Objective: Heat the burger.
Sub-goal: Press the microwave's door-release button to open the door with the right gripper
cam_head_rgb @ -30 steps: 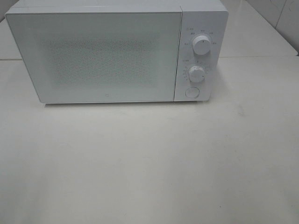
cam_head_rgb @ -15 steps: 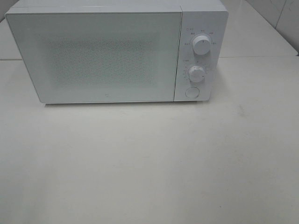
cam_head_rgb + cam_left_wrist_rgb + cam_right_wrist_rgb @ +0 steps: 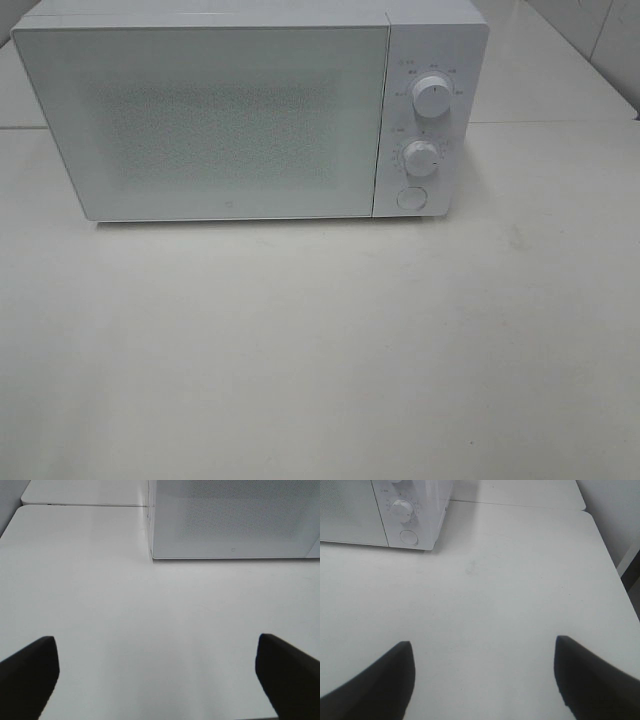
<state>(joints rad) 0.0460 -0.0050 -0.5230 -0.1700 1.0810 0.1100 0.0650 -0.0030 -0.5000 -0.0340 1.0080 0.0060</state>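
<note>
Nothing's changing since a second ago: left gripper (image 3: 155,647) and right gripper (image 3: 482,645) are hanging wide apart and empty, microwave (image 3: 230,120) is sitting shut, and the burger isn't showing anywhere, so I'm guessing it's inside.

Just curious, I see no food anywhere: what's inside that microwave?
The microwave has its door shut; the speckled window shows nothing behind it. Any contents are hidden.

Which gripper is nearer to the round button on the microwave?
Right. The right gripper sits in front of the panel with the round button; the left gripper sits in front of the door's opposite end.
</note>
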